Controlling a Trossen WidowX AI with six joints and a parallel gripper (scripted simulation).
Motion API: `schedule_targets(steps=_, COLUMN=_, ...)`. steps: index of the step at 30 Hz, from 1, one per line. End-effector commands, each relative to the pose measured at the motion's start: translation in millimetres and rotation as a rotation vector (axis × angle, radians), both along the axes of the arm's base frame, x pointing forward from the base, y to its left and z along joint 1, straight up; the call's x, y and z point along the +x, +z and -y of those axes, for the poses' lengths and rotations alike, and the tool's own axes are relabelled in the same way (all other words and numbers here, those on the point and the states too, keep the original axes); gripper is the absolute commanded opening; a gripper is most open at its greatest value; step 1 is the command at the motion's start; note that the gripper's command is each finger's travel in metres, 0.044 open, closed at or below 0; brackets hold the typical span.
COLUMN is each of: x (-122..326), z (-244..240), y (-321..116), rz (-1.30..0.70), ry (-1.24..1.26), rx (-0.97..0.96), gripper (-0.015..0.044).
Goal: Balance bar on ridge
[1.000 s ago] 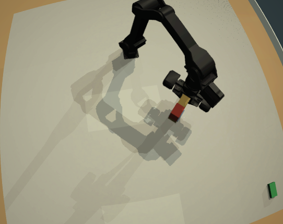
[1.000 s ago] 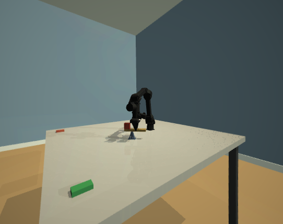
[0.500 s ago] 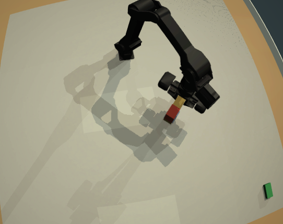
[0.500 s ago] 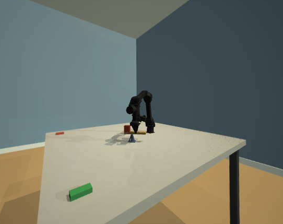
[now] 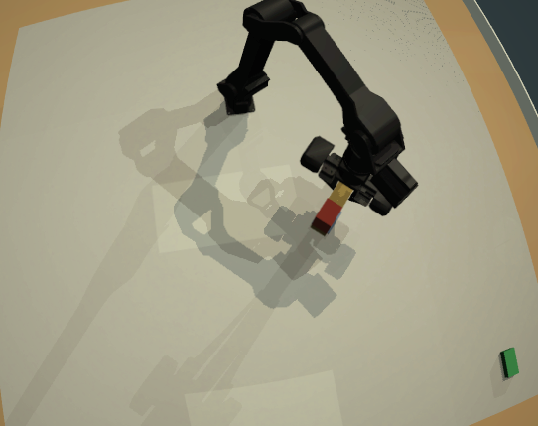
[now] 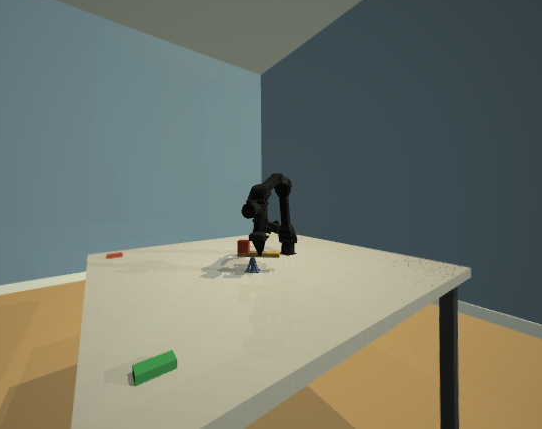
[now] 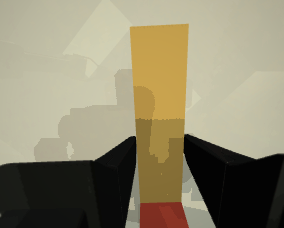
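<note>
The yellow bar (image 5: 340, 196) (image 6: 271, 254) (image 7: 160, 75) lies level across the top of the blue ridge (image 6: 252, 266), clear of the table (image 6: 335, 311). A red block (image 5: 329, 213) (image 6: 243, 246) (image 7: 161, 216) sits on one end of the bar. In the exterior view the bar reaches out farther to the right of the ridge than to the left. My gripper (image 5: 346, 186) (image 6: 259, 254) (image 7: 158, 140) is slightly open, with a fingertip close beside each long side of the bar. Only a very thin gap shows. In the top view the bar mostly hides the ridge.
A green block (image 5: 510, 362) (image 6: 155, 368) lies far off near the table's corner. A small red piece (image 6: 114, 255) lies near the table's left edge in the exterior view. The arm's shadows fall around the ridge.
</note>
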State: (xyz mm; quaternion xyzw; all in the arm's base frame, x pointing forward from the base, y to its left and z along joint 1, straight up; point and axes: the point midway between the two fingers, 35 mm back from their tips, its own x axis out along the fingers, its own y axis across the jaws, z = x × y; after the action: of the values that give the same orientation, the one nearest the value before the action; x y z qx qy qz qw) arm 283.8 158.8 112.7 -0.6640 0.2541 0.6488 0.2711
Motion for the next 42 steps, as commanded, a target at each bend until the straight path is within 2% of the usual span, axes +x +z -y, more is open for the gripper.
schedule_targets(steps=1, x=0.0, z=0.0, y=0.0, rz=0.000, ry=0.000, rx=0.000, gripper=0.0185)
schedule_targets(steps=11, x=0.0, z=0.0, y=0.0, rz=0.000, ry=0.000, rx=0.000, gripper=0.0185)
schedule_targets(steps=21, x=0.0, z=0.0, y=0.0, rz=0.000, ry=0.000, rx=0.000, gripper=0.0440)
schedule_targets(steps=25, x=1.0, z=-0.6, y=7.2, rz=0.000, ry=0.000, rx=0.000, gripper=0.0440)
schedule_targets(steps=34, x=-2.5, z=1.4, y=98.0, rz=0.001, ry=0.000, rx=0.000, gripper=0.0440)
schedule_targets(steps=42, x=-2.9, z=1.6, y=99.8, rz=0.001, ry=0.000, rx=0.000, gripper=0.0440)
